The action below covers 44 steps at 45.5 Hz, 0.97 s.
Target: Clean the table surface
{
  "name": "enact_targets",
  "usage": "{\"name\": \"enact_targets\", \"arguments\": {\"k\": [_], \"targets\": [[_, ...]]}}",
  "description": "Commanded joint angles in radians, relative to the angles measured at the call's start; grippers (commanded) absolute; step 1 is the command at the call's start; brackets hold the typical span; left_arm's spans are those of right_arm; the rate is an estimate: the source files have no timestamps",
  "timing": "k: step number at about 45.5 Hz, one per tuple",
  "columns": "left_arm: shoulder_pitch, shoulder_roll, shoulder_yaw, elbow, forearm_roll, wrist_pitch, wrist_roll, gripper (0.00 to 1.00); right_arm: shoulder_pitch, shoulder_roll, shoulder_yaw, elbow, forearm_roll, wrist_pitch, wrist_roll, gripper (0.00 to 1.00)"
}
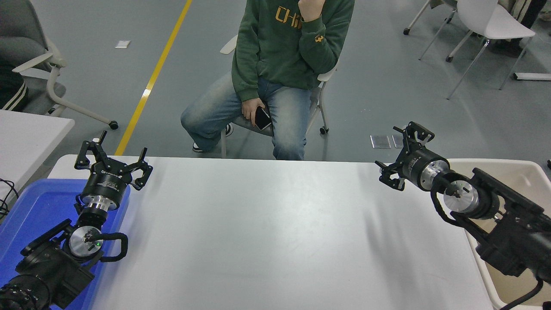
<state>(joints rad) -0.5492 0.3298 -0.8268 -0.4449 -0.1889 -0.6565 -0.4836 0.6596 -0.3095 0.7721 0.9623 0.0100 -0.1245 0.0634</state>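
White and bare of anything to pick, the table (267, 232) spans the view — so the right claw (399, 156), spread and holding nothing over the far right corner, should probably retract, clear of the bin (525, 165) — left claw (112, 161) parked spread by the blue tray (30, 206).

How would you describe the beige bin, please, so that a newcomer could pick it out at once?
Start from the large white table surface filling the middle of the view and follow it to its right end. The beige bin sits right beside that end, partly hidden by the right arm. Unlike the blue tray at the table's left end, it is cream-coloured, with a pale rounded rim.
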Motion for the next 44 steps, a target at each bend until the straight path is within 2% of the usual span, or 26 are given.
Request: {"name": "enact_targets", "arguments": {"k": [1,14,31,44], "targets": [[0.000,0.000,0.000,0.000,0.000,0.000,0.000,1.00,-0.023,0.107,0.087,-0.005,0.015,0.003,0.042,1.00],[0.000,0.000,0.000,0.000,0.000,0.000,-0.001,1.00,-0.025,0.178,0.104,-0.099,0.016,0.002,0.079,1.00],[0.000,0.000,0.000,0.000,0.000,0.000,0.000,1.00,-0.034,0.181,0.084,-0.102,0.013,0.013,0.136,1.00],[0.000,0.000,0.000,0.000,0.000,0.000,-0.001,1.00,-0.032,0.178,0.082,-0.093,0.001,0.013,0.139,1.00]]}}
